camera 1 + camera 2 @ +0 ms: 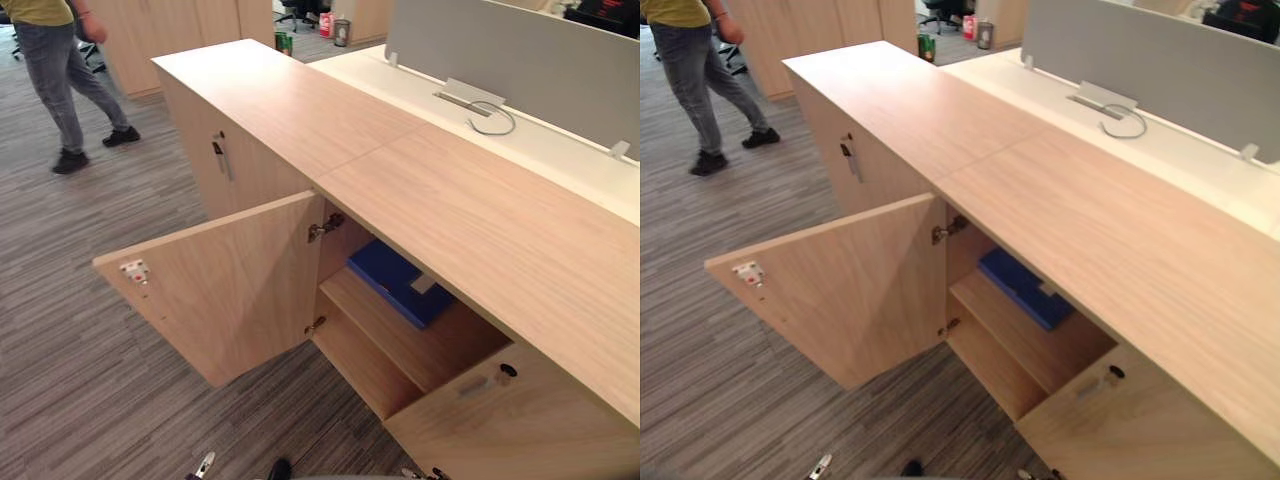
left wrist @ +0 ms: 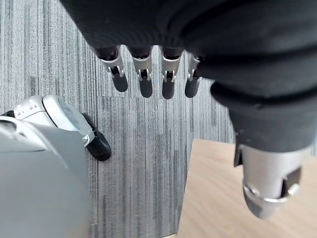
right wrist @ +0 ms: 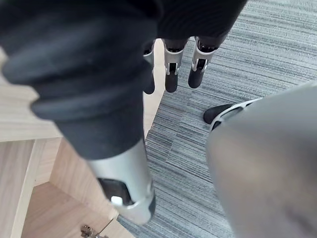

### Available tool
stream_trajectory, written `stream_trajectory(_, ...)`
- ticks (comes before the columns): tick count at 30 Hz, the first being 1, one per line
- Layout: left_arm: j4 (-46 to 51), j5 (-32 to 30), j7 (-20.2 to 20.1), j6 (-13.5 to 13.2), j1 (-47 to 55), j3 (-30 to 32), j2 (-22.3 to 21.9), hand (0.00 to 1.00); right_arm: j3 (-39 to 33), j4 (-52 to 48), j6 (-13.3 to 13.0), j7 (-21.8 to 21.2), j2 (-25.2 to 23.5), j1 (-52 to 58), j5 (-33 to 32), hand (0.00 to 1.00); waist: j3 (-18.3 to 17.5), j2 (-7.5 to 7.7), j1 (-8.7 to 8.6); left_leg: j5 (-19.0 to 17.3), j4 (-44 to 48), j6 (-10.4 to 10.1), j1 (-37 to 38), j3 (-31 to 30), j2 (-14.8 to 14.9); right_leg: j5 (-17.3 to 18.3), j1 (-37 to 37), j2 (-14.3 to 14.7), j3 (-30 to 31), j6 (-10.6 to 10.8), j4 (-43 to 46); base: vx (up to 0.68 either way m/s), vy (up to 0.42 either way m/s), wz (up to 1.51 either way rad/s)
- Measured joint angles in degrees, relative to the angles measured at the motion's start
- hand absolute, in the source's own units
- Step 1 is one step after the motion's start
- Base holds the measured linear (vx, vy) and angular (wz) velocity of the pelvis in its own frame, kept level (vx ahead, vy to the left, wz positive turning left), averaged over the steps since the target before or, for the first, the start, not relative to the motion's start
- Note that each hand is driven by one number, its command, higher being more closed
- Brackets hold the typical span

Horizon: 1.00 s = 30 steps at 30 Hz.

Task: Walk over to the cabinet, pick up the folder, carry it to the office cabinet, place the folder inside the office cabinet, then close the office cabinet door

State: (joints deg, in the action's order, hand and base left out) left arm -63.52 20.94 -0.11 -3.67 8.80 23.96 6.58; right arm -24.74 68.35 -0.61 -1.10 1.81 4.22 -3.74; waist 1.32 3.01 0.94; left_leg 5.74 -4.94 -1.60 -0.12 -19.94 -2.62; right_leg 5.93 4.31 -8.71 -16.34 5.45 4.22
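Observation:
A blue folder lies flat on the upper shelf inside the open compartment of the long light-wood office cabinet. Its left door stands swung wide open toward me over the carpet, with a latch plate near its free edge. My left hand hangs over the carpet beside the door's edge, fingers straight and holding nothing. My right hand also hangs down, fingers relaxed and empty, next to the cabinet's wood panels.
A person in jeans walks on the carpet at the far left. A second door is closed at the lower right. A white desk with a grey partition runs behind the cabinet. More wood cabinets stand further back.

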Motion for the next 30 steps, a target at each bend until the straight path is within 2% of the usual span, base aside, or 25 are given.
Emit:
stream_trajectory(3, 0.8, -1.3, -0.1, 0.6, -1.4, 2.6, 3.9, 0.00, -0.3, 0.0, 0.6, -0.1, 0.2, 0.0, -0.2, 0.00, 0.5, -0.12, -0.08, 0.0, -0.3, -0.2, 0.0, -0.7, -0.1, 0.1, 0.6, 0.1, -0.6, -0.1, -0.5, -0.04, -0.018, 0.11)
stream_trajectory(7, 1.6, -8.9, 0.5, 1.6, -7.0, 8.4, 13.0, 0.00, -0.7, 0.0, 1.0, -0.7, 0.3, 0.2, 0.3, 0.00, 0.6, -0.08, -0.09, -0.3, -0.3, 0.2, -0.9, -0.7, 0.2, 0.1, 0.7, 0.6, -0.8, -0.6, -2.0, -0.01, -0.018, 0.03)
stream_trajectory(12, 1.6, -14.3, 0.9, 2.1, -13.4, 9.2, 21.5, 0.00, -2.8, 0.1, 1.5, -1.0, 0.1, 0.6, 0.3, 0.00, 0.7, 0.22, 0.17, -0.2, 0.0, 0.0, -0.6, -0.2, -0.1, -0.4, 1.0, 0.4, -0.5, -0.5, -2.6, 0.10, -0.010, -0.02)
stream_trajectory(13, 1.6, -14.7, 0.9, 2.2, -14.4, 8.9, 22.1, 0.00, -2.8, 0.1, 1.5, -1.0, 0.1, 0.6, 0.3, 0.00, 0.8, 0.26, 0.20, -0.2, 0.0, 0.0, -0.6, 0.0, -0.2, -0.4, 1.1, 0.4, -0.5, -0.5, -2.7, 0.13, -0.001, 0.00)
stream_trajectory(21, 3.6, -21.8, 1.2, 2.1, -24.9, -3.8, 24.4, 0.00, -2.7, 0.0, 1.5, -1.3, 0.1, 0.6, 0.3, 0.00, 1.1, 0.12, -0.05, -0.5, 0.0, -0.1, 1.0, 3.0, -0.4, -0.4, 2.1, 0.1, 1.0, -0.4, -2.9, 0.06, 0.001, -0.07)
stream_trajectory(30, 3.3, -24.1, 2.0, 2.3, -30.5, -11.1, 30.4, 0.00, -2.1, -0.2, 1.4, -1.8, 0.4, 2.3, 0.2, 0.00, 1.4, -0.38, -0.39, -1.3, 0.0, -0.1, 2.3, 7.6, 1.1, -0.8, 0.7, 1.1, 5.8, -0.8, -1.9, -0.02, -0.013, -0.26)
